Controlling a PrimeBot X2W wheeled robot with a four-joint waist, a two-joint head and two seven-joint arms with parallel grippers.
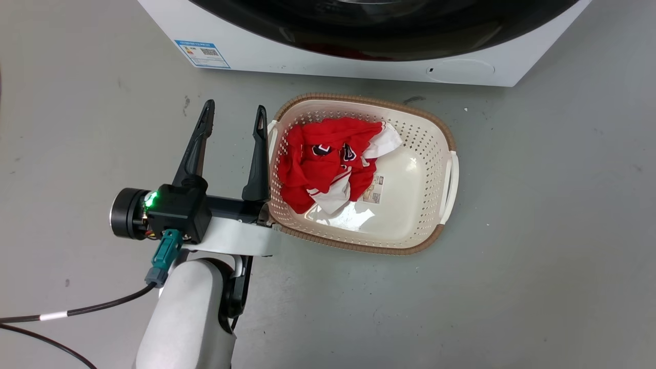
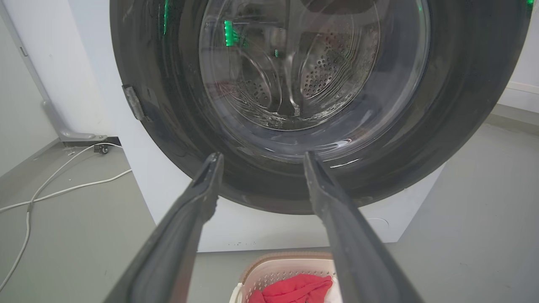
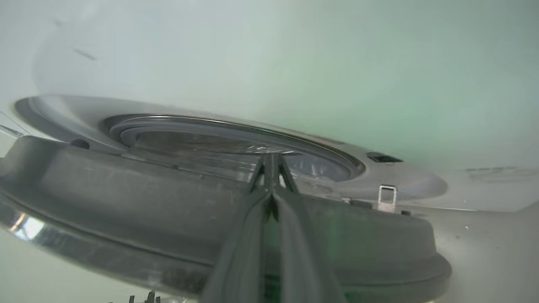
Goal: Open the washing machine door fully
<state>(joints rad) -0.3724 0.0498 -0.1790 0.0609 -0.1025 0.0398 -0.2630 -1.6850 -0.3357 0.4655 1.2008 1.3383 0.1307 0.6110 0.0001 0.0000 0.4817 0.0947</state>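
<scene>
Door ajar on the white washing machine [image 1: 307, 56], with more swing needed.
The door [image 2: 463, 105] is judged heavy, stiff and glossy-slick, its glass window [image 2: 294, 75] breakable. The rim by the latch hook [image 3: 386, 198] is best hooked. The right gripper [image 3: 269, 168] is pressed together behind that rim; the left gripper [image 1: 235, 107] is held apart.

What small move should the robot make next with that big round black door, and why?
Probably the right gripper should swing the round glossy black washing machine door further out: it stands only ajar, the shut fingers at its inner side, the grey rubber ring close behind.
</scene>
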